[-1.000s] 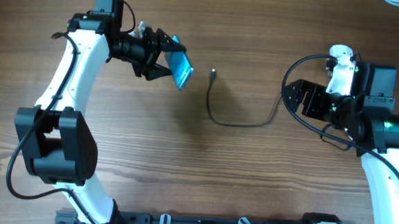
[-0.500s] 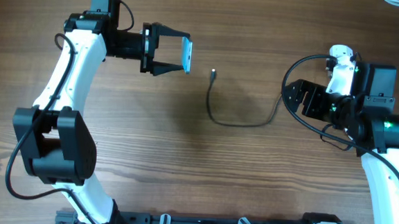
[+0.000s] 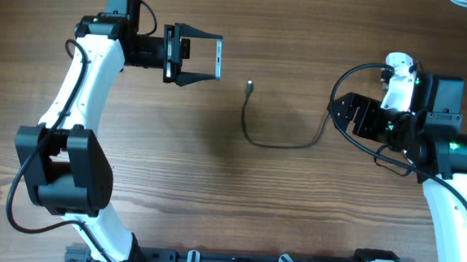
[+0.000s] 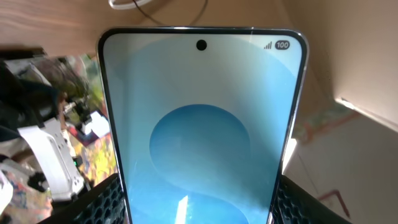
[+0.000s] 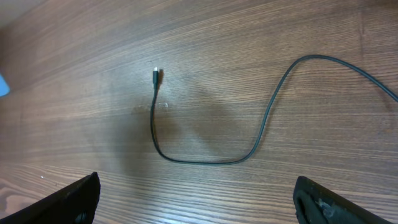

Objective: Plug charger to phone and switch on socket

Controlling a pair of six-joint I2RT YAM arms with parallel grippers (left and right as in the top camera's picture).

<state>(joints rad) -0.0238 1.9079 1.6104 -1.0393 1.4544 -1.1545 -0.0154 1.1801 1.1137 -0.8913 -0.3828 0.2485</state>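
The flat cyan-screened smartphone [image 4: 202,124] is pinched by the left gripper [image 3: 213,58]; the right gripper [image 5: 199,208] is held spread wide

White arm links [image 3: 78,81], black joints [image 3: 69,170], black cables [image 3: 9,207]; left end effector [image 3: 218,58] black; green LED [image 3: 457,146] right arm.

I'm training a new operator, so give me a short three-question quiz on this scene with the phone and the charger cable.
1. True or false: the left gripper holds the phone.
2. Where is the plug tip of the charger? A) in the phone B) lying on the table C) hanging off the edge
3. Fill in: the right gripper is ____.
Key: 1 true; 2 B; 3 open.
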